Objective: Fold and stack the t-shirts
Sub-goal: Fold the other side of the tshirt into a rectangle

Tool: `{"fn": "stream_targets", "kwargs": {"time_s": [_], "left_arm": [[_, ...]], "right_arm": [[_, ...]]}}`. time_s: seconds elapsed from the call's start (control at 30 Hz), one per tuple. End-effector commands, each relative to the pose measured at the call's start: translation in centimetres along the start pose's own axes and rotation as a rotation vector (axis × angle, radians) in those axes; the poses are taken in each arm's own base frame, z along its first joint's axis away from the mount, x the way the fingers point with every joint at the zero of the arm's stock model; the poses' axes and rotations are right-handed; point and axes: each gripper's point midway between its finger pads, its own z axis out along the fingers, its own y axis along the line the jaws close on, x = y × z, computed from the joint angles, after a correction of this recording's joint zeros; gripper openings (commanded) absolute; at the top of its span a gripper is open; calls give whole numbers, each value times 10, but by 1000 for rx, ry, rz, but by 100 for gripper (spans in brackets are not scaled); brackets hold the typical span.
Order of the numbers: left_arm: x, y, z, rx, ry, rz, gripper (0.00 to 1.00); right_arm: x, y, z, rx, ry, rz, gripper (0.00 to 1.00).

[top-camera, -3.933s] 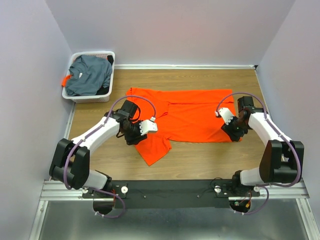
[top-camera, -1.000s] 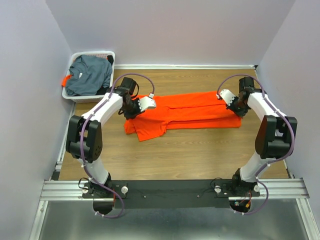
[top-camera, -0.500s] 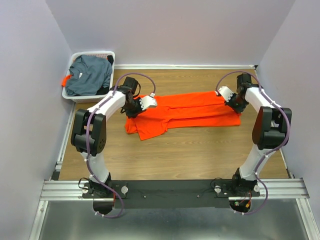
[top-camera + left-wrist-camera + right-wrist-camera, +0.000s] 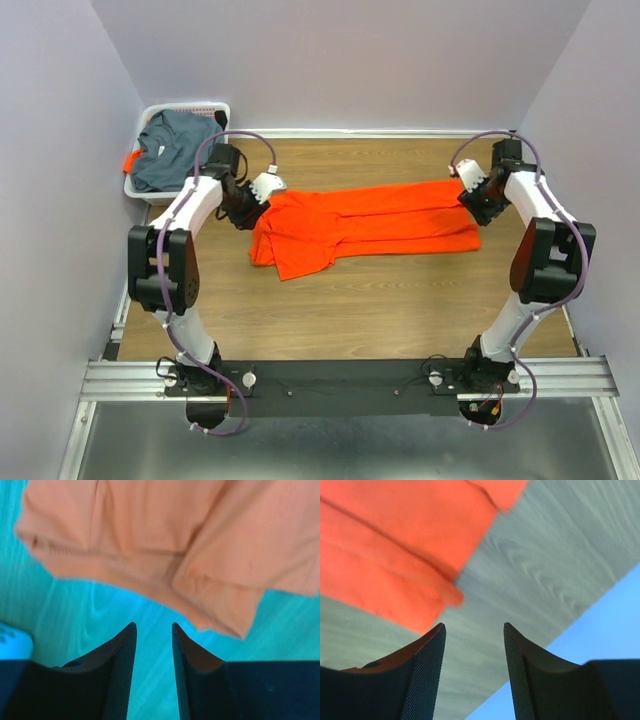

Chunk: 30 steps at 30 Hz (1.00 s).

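- Left arm (image 4: 190,215): up from the rail (image 4: 350,378) at the near edge, along the left side of the table (image 4: 350,310), bent at the elbow just beside the basket (image 4: 186,106); wrist turned down and rightward toward the cloth
- Left gripper (image 4: 248,211): at the far-left corner of the orange t-shirt (image 4: 380,224); from the left wrist view, left gripper (image 4: 153,626) with fingers (image 4: 120,655) parted by a narrow gap, released, nothing between them; tips over bare table (image 4: 75,610), just short of the orange t-shirt (image 4: 150,530); touching the wood or not, cannot tell
- Right arm (image 4: 545,250): up from the near rail on the right side, close to the right wall (image 4: 600,150), folded back at the far-right end; wrist angled down and leftward
- Right gripper (image 4: 487,208): at the right end of the shirt; from the right wrist view, right gripper (image 4: 474,626) spread wider than the left, released, holding nothing; tips over bare table (image 4: 545,570), beside the rounded fold of the orange t-shirt (image 4: 395,545); wall (image 4: 600,630) close behind
- Orange t-shirt: folded into a long band lying left to right across the middle of the table; a loose flap poking toward the near side at its left end
- Dark grey-blue t-shirt (image 4: 178,148): crumpled inside the white slotted basket at the far-left corner, apart from the orange one
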Motion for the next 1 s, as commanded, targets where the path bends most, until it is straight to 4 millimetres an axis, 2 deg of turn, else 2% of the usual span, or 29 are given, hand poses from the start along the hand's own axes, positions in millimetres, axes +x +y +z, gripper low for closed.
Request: {"fn": "stream_targets", "kwargs": {"time_s": [0.0,0.07,0.1,0.2,0.43,0.6,0.73,0.8,0.83,0.9,0.97], "left_arm": [[5,-39,-23,92,-83,-84,48],[7,-51,-20,125,-114,-125,48],[14,-62,-15,151,-109,-145,49],[19,-71,-5,166,-124,-206,49],[29,-64,16,138,-103,-280,50],[37,-61,28,136,-78,-302,50],[41,-61,37,152,-58,-316,49],[46,-63,40,160,-39,-314,45],[50,-65,42,170,-27,-319,39],[57,-67,45,175,3,-321,27],[62,-68,45,170,19,-321,22]], "right_arm": [[19,22,-22,-96,-8,146,58],[30,33,-21,-157,7,215,58],[33,37,-18,-193,-1,271,58],[36,47,-15,-262,1,339,58],[45,59,6,-337,38,408,58],[51,66,28,-374,72,441,57],[50,70,38,-397,71,464,54],[49,69,40,-395,68,470,49],[49,68,40,-390,72,470,47],[51,69,40,-388,77,473,38],[52,70,39,-386,79,468,22]]}}
